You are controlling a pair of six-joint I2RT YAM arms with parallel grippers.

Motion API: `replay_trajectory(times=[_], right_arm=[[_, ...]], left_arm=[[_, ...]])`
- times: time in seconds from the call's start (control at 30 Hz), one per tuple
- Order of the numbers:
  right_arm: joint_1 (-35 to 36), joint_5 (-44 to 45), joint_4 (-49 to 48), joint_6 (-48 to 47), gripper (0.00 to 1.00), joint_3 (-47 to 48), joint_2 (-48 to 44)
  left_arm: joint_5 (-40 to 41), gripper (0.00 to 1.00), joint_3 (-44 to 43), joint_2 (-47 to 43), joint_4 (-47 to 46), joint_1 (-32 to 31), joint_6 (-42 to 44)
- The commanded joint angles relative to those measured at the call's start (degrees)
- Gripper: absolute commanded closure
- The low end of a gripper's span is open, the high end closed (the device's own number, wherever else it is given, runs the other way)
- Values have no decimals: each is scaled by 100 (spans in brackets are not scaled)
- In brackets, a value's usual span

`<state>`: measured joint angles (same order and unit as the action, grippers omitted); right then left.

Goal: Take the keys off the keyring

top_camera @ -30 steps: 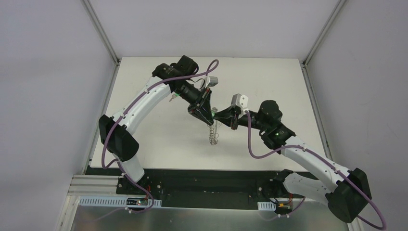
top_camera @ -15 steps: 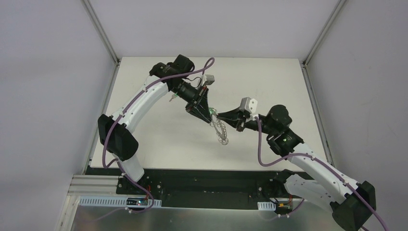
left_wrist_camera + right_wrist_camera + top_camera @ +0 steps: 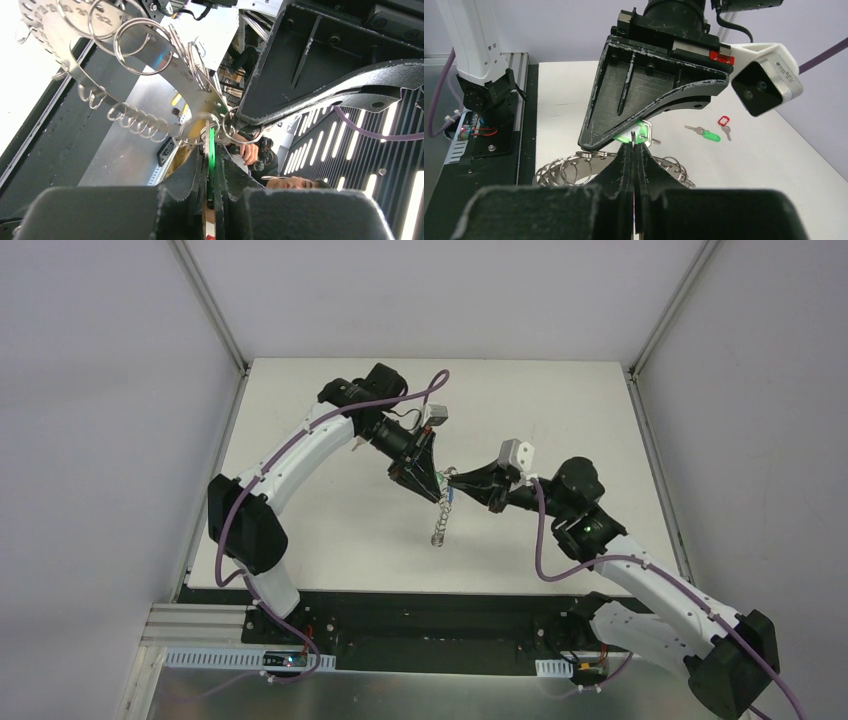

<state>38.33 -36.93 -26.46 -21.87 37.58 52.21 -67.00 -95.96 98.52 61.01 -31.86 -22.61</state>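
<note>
The keyring (image 3: 440, 520) hangs edge-on above the table between my two grippers. In the left wrist view it is a flat grey band (image 3: 150, 47) with many wire loops. My left gripper (image 3: 212, 152) is shut on the green tag (image 3: 211, 142) of a key that hangs on the ring. My right gripper (image 3: 634, 146) is shut on a wire loop at the ring's rim (image 3: 574, 167), tip to tip with the left gripper (image 3: 649, 85). The green tag (image 3: 636, 135) shows just behind its fingertips. In the top view the left gripper (image 3: 437, 490) and right gripper (image 3: 452, 478) meet.
Two loose keys lie on the white table beyond the grippers, one with a green tag (image 3: 709, 135) and one with a red tag (image 3: 723, 121). The table's black near edge (image 3: 526, 125) and the left arm's base (image 3: 484, 95) are at the left of the right wrist view.
The keyring swung from splayed out to the right to hanging edge-on below the grippers. The right gripper shifted slightly left and up. Both stay shut.
</note>
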Motion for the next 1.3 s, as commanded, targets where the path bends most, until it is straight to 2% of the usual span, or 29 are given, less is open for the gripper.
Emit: replay_trajectory(times=[0.0,0.1,0.23,0.37,0.5,0.63,0.77,0.9,0.97,1.0,1.03,1.1,1.27], right_arm=[[-20,-421,-888,306,100,153,93],[-16,-257,-1017,381,100,102,92],[-21,727,-1068,279,100,-162,-224],[-27,1626,-637,-126,100,-403,-698],[-80,2548,-313,-270,100,-541,-1057],[-209,3317,298,-362,100,-355,-1149],[-422,4010,926,-293,100,78,-790],[-970,4154,976,238,100,430,-149],[-1303,4203,998,358,100,648,237],[-1497,4241,1034,397,100,776,433],[-1687,4241,1120,460,100,933,620],[-2143,4194,1139,651,100,1202,1013],[-3101,4339,1149,1142,100,2051,2052]], left_arm=[[-85,100,-111,17,-202,-59,-29],[-22,100,-196,87,-239,-58,-51],[550,100,-23,17,-246,117,43],[2266,100,70,32,-359,525,-21],[4083,99,-110,378,-983,706,-115],[4898,90,550,620,-2224,1076,-566],[5641,82,1173,759,-3363,1435,-796],[6068,73,1053,1029,-3506,1609,-705],[6152,64,1019,1067,-3503,1703,-758],[6194,58,1023,1053,-3501,1749,-796],[6209,38,1037,1018,-3493,1779,-820],[6280,34,1148,858,-3507,1797,-844],[6606,32,1709,39,-3679,1797,-912]])
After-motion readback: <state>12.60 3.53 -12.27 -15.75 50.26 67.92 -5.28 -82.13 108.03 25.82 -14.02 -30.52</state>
